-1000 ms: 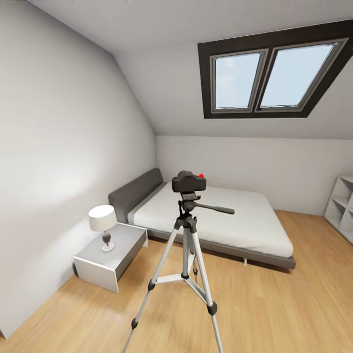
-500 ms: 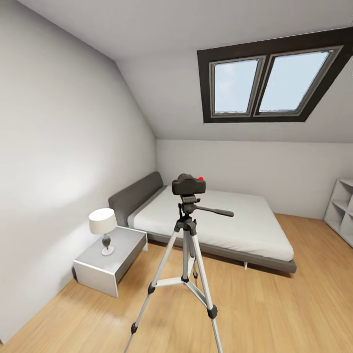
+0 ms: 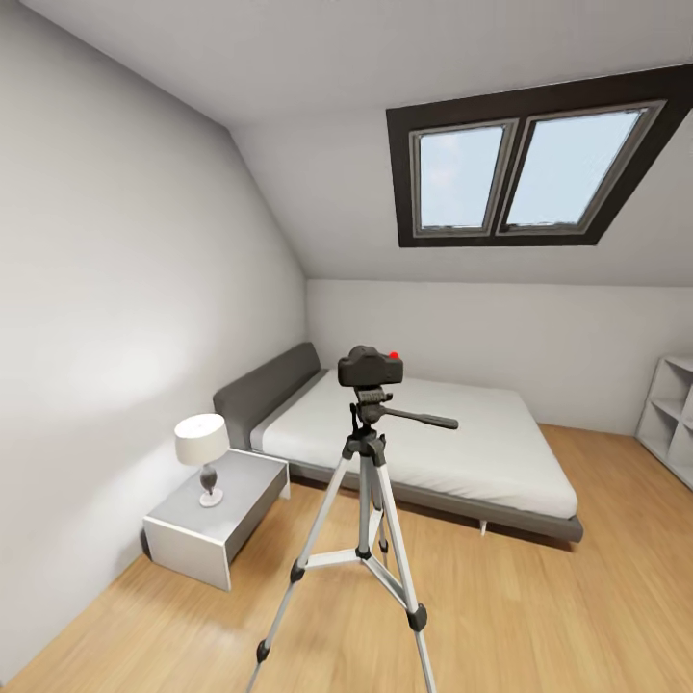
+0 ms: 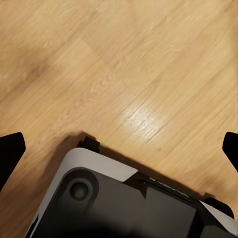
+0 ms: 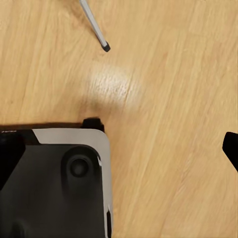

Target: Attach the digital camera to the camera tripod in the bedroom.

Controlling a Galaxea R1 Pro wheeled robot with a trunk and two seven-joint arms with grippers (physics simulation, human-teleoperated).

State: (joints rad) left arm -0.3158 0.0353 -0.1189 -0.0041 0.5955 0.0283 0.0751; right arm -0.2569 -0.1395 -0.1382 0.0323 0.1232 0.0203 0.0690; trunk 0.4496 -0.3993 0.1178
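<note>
Below my wrist cameras: both arms point down at the light wood floor (image 4: 124, 59), each over a corner of the robot's grey-and-black base (image 4: 124, 203).
Left gripper (image 4: 119, 148): I see dark fingertips (image 4: 11, 148) at opposite edges of the left wrist view, spread wide, nothing between them.
Right gripper (image 5: 119, 148): its tips likewise sit far apart, holding nothing; a silver leg tip of the tripod rests on the floor nearby.
Digital camera (image 3: 370, 366): black, chunky, red dot on top, seated upright on the tripod head.
Camera tripod (image 3: 364, 500): I see it standing mid-room, silver legs splayed, black handle sticking out sideways.
Surroundings: grey-framed white bed (image 3: 433, 443) behind it, nightstand (image 3: 217, 515) with lamp (image 3: 203, 448) beside the bed, skylight (image 3: 525, 168) above.
</note>
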